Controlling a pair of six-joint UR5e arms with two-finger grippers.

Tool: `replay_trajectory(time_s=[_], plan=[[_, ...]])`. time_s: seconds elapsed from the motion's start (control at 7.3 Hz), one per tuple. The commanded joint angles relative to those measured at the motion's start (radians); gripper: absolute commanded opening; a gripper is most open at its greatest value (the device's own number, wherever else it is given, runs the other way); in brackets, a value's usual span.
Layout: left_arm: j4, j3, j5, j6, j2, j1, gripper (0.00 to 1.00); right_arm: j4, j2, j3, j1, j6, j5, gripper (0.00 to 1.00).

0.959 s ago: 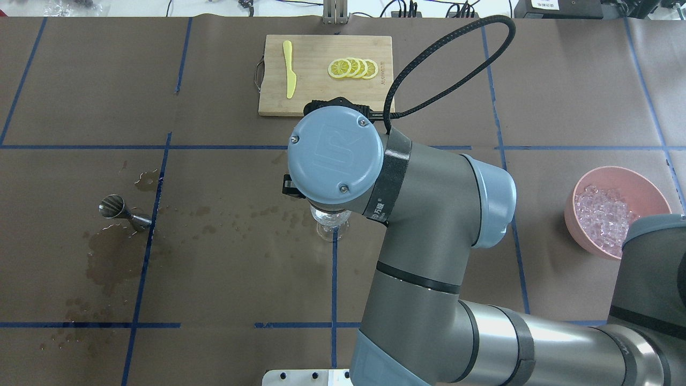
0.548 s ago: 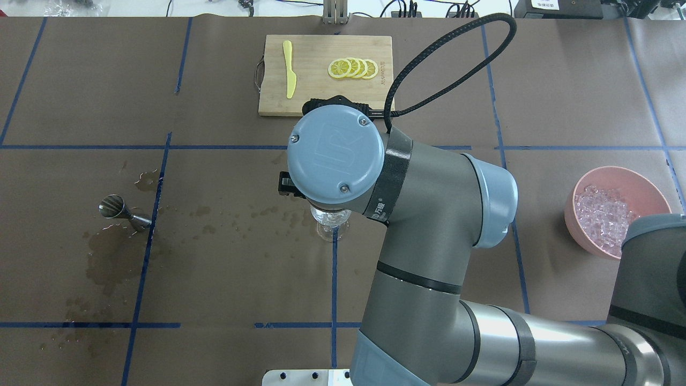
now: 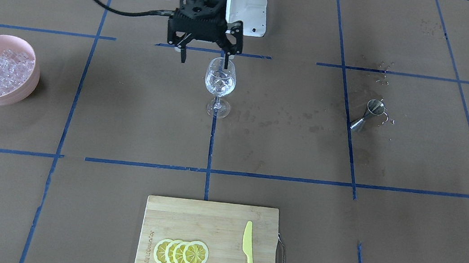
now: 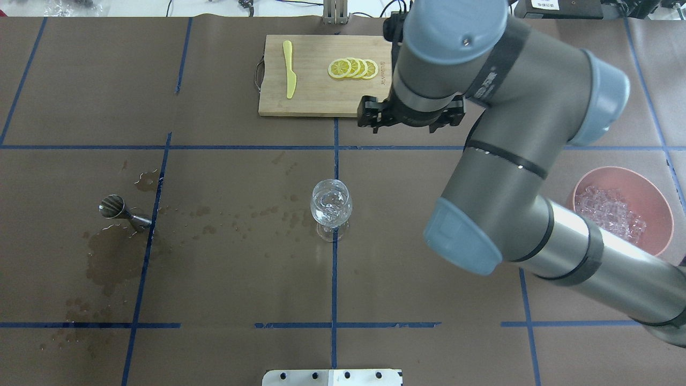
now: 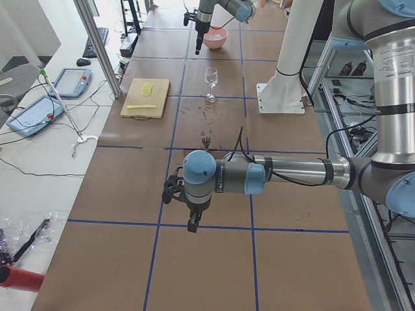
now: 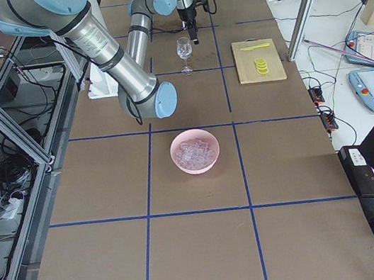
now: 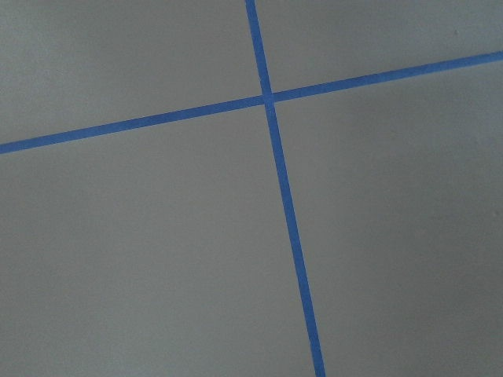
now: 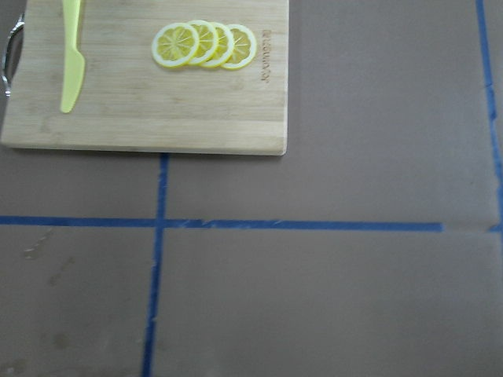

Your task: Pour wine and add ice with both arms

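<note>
Brown-papered bench (image 4: 225, 279), blue tape grid (image 4: 334, 268), wet stains (image 4: 110, 262) by jigger (image 4: 124, 210). Right gripper (image 3: 205, 56) fingers wide; left gripper (image 5: 192, 222) fingers: cannot tell.

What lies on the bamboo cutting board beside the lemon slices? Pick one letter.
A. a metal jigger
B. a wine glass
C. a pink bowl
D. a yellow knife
D: the yellow knife lies flat on the cutting board, apart from the lemon slices, while the jigger, wine glass and pink bowl all sit off the board.
</note>
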Motion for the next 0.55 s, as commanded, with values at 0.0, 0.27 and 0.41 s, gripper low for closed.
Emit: replay_trajectory(time_s=[0.0, 0.27, 0.41], plan=[[-0.002, 0.000, 0.000, 0.000, -0.001, 0.000, 1.00, 0.049, -0.201, 0.042, 0.223, -0.368, 0.152, 1.00], [-0.026, -0.006, 0.000, 0.002, 0.002, 0.000, 1.00, 0.307, -0.503, 0.042, 0.364, -0.575, 0.256, 1.00], [-0.058, 0.003, 0.000, 0.000, 0.002, 0.003, 1.00, 0.380, -0.637, 0.030, 0.422, -0.644, 0.281, 1.00]])
